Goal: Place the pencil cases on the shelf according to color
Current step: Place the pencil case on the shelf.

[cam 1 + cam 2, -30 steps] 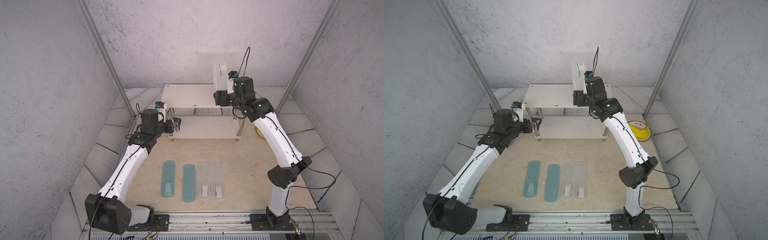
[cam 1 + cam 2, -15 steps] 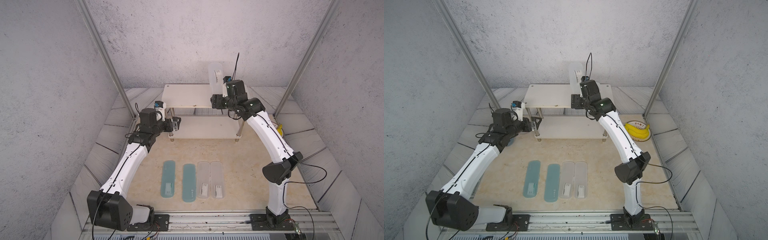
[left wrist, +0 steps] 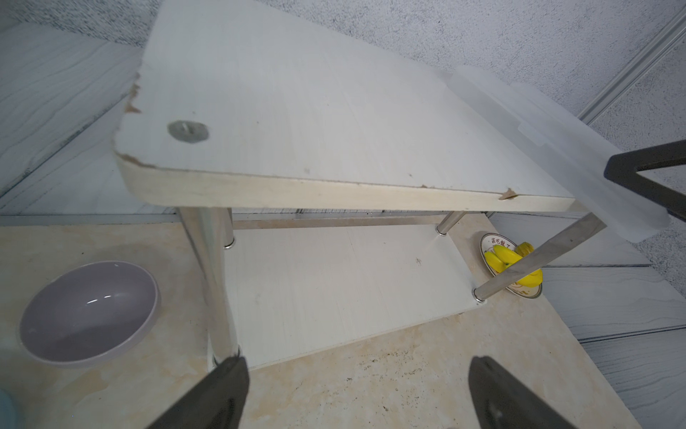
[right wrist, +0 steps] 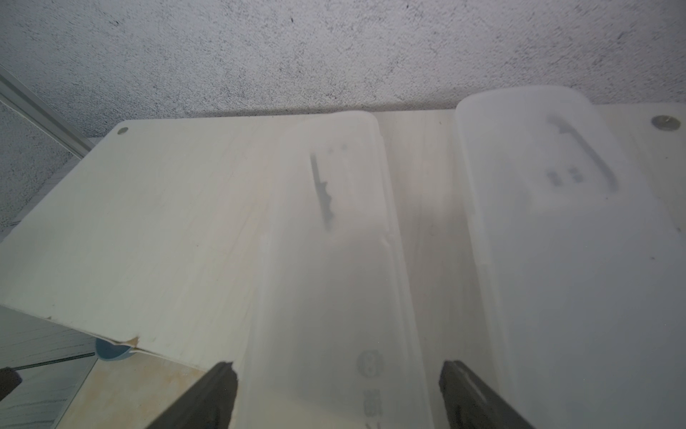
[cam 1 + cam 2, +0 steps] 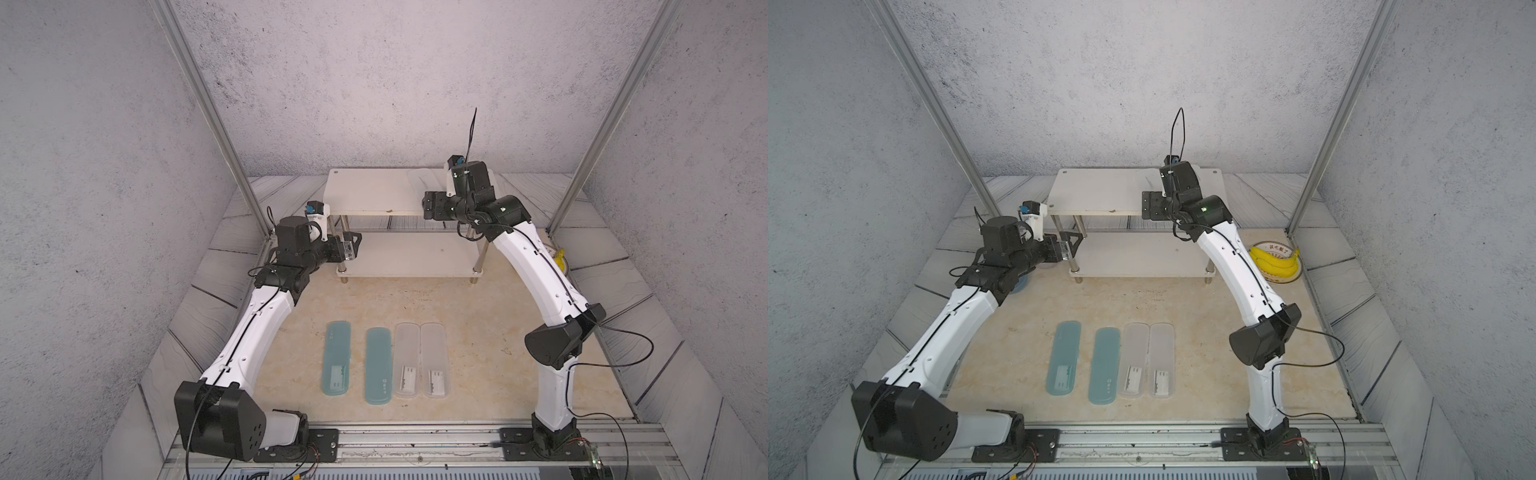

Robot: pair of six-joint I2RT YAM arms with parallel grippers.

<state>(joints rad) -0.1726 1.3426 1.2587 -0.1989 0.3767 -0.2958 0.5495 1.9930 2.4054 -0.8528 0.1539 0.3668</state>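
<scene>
The shelf (image 5: pixel 374 191) stands at the back of the table, with white boards on chrome legs. Two frosted clear pencil cases lie on its top board at the right, one (image 4: pixel 326 260) between my right gripper's jaws and the other (image 4: pixel 557 241) beside it. My right gripper (image 4: pixel 337 371) is open, a small gap showing on each side of that case, whose near end overhangs the board's front edge (image 3: pixel 579 167). Two teal cases (image 5: pixel 336 357) (image 5: pixel 378 365) and two clear ones (image 5: pixel 409 359) (image 5: pixel 434 359) lie in a row on the table. My left gripper (image 3: pixel 356 366) is open and empty by the shelf's front left leg.
A lilac bowl (image 3: pixel 89 312) sits on the table left of the shelf, with a blue bowl (image 5: pixel 1021 284) partly under my left arm. A plate of bananas (image 5: pixel 1275 262) stands right of the shelf. The shelf's lower board (image 5: pixel 407 253) is bare.
The right arm has brought the clear case down from upright to flat on the top board, and its jaws have widened off it. The left arm has barely moved.
</scene>
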